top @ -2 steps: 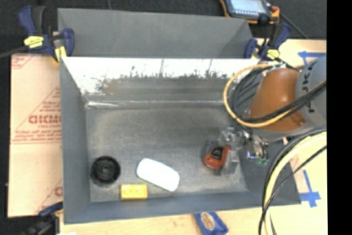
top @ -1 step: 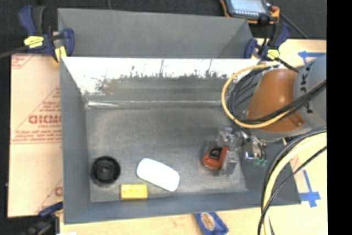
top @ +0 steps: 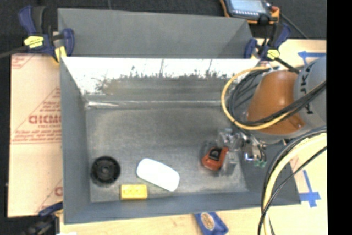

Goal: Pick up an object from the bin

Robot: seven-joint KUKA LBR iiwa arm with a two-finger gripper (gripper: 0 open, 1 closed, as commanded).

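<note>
Farthest left of the hand, near the front wall of the bin (top: 165, 41), lies a black disc (top: 104, 169). It looks low, stiff and round, with little height to catch, so I judge it an awkward pick. Closer to the hand but well apart from it is a yellow block (top: 133, 191). It seems small, light and rigid, with flat sides that should take a squeeze well. Next toward the hand is a white oval lump (top: 158, 174). It is smooth and rounded and probably light, but it would likely slip out unless gripped across its narrow width.

The thing nearest the hand is a small red and black piece (top: 213, 158). It lies on the bin floor right against the hand's left side, and I cannot tell whether they touch. It looks like hard plastic, light and stiff and not fragile, though its shape is uneven. The surest hold would probably be across its short middle, where the two sides run closest to parallel.

The hand (top: 230, 152) hangs low over the floor at the right end of the bin. Whether it is open or closed cannot be told, nor whether it has the red and black piece in its grip.
</note>
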